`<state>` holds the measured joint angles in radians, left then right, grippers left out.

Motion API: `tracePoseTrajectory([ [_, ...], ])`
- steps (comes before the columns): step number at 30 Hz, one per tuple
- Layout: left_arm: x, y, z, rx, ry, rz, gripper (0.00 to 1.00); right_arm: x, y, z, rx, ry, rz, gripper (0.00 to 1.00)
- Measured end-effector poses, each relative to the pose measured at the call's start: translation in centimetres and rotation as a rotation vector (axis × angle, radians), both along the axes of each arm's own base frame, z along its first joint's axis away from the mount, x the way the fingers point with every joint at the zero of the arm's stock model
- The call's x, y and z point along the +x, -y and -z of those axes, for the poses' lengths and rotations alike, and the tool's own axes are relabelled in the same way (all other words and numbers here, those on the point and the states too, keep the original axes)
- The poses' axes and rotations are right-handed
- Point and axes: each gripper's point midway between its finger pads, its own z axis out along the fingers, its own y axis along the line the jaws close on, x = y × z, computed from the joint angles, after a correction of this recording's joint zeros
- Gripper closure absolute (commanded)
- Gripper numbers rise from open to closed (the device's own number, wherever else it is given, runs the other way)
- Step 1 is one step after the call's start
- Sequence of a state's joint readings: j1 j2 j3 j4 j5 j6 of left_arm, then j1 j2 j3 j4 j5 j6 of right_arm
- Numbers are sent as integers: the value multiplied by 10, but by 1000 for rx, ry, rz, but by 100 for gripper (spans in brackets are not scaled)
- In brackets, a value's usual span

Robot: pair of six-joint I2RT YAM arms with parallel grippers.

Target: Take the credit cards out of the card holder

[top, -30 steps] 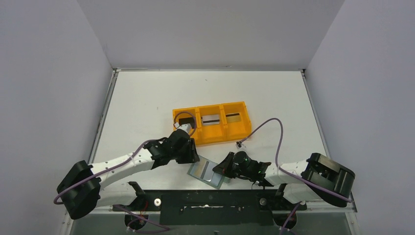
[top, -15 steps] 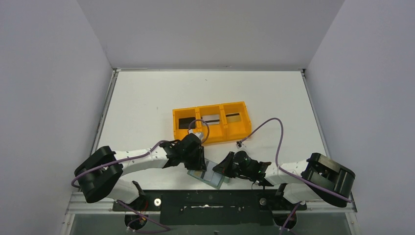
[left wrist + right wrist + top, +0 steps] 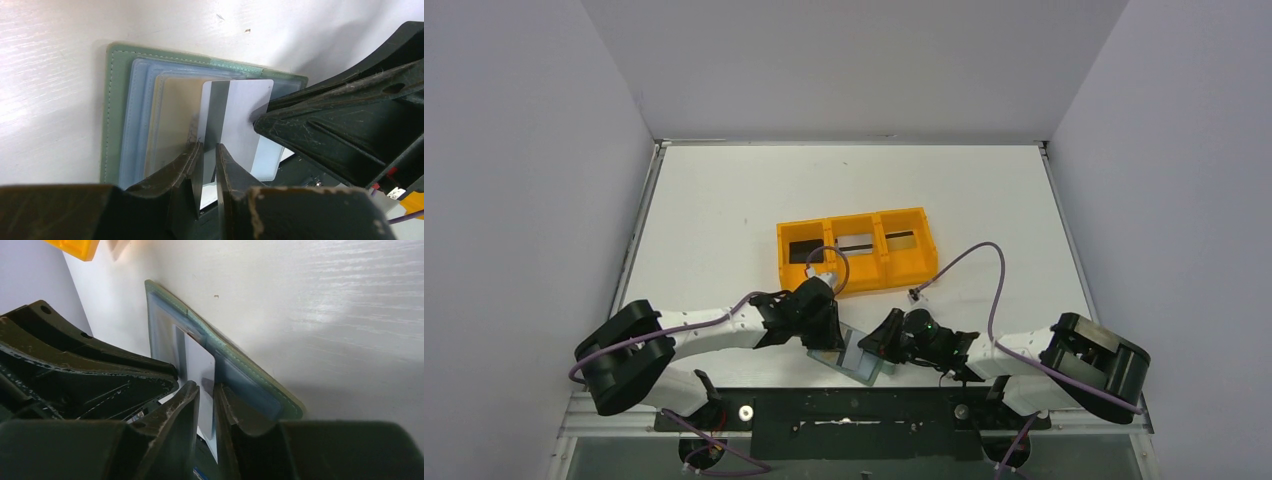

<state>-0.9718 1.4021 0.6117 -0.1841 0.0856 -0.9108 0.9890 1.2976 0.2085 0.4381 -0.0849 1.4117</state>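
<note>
tabletop (image 3: 724,200): left claw (image 3: 207,150) and right claw (image 3: 206,390) at silver card (image 3: 240,110)

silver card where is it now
In the left wrist view, the silver card sits on the open wallet at the table's near edge, between the left gripper and right gripper.

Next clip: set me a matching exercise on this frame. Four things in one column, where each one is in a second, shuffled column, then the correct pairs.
Things
1. black card
2. striped pale card
3. card holder
4. orange tray

Places
A. lying open at the near edge of the table
B. in the tray's left compartment
C. farther up the table than the card holder
D. sticking out of the card holder

Pairs: 1-B, 2-D, 3-A, 4-C
</note>
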Motion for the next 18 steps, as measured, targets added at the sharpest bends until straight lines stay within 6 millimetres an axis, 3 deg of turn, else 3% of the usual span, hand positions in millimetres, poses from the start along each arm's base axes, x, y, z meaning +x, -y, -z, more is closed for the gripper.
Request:
tracePoseTrajectory([
  [11,-1,-2,1,-30,-1,-49,89,-8,-12,-5,48,11,-27,74],
  [18,-1,-2,1,-29,2,-54,89,-14,-14,-3,55,10,-21,87],
])
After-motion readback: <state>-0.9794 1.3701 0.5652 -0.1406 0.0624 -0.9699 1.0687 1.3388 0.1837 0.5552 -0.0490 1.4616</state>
